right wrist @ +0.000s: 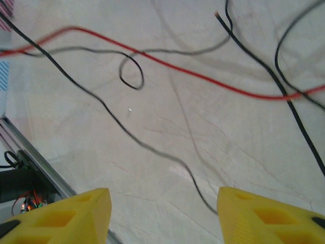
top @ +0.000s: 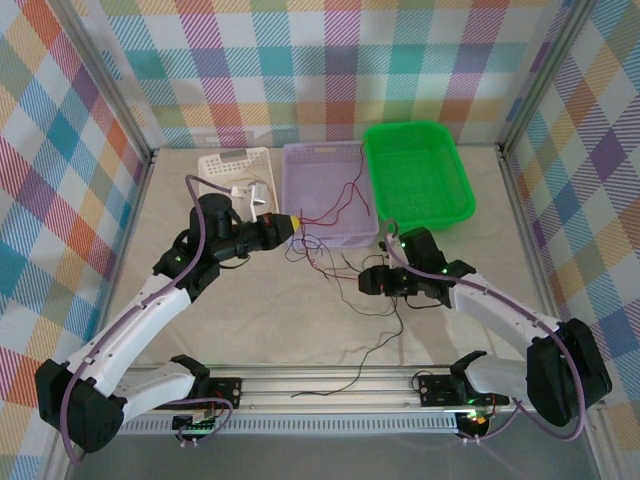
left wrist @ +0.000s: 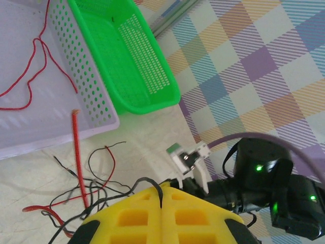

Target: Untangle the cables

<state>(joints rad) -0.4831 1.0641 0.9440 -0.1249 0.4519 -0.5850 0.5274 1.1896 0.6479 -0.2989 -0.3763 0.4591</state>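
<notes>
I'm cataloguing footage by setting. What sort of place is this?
Probably a robot lab test cell: plaid cloth walls on a metal frame, two arms bolted to a rail, loose cables beside plastic baskets.

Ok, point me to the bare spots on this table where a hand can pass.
Bare table lies between the left arm and the black cable trailing toward the rail. Another patch sits between the green basket and the right arm. Crowded: the cables tangle in front of the lavender tray.

Glossy perforated plastic basket (top: 425, 222), matt tabletop (top: 280, 330), smooth-sheathed cables (left wrist: 77, 152)
</notes>
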